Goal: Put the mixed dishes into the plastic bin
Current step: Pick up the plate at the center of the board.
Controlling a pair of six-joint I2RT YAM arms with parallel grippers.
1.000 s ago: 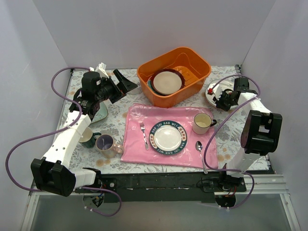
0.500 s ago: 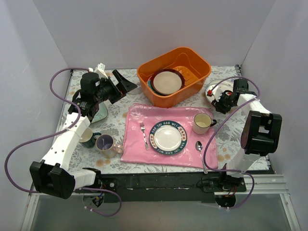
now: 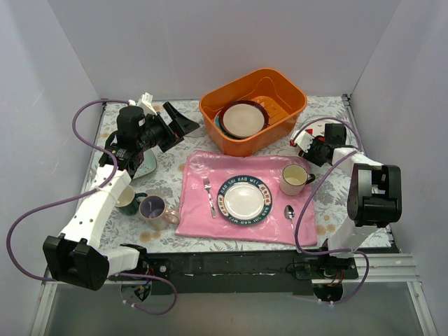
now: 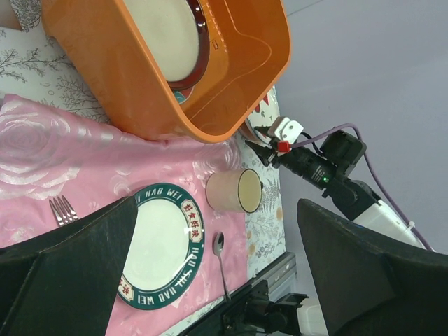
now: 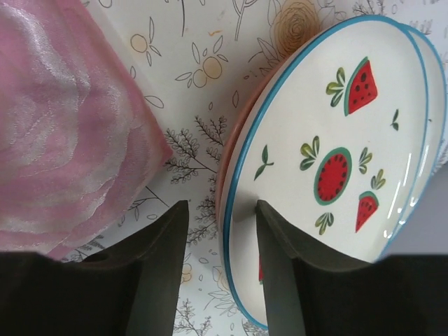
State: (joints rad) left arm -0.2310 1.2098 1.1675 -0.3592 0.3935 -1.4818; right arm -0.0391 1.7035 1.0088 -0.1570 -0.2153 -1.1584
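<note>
One cream plate [image 3: 243, 117] lies uppermost in the orange bin [image 3: 281, 106] at the far side of the desk [image 3: 168, 183]; right of the bin, the right hand [image 5: 222, 210] stands part open, fingers astride the watermelon plate [image 5: 336, 175] rim, not clamped; the left hand [image 4: 217, 204] gapes wide, empty.

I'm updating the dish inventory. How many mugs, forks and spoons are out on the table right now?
Mugs: 3 (dark green mug, lavender-lined mug, cream mug)
Forks: 1 (fork)
Spoons: 1 (spoon)
Total: 5
</note>
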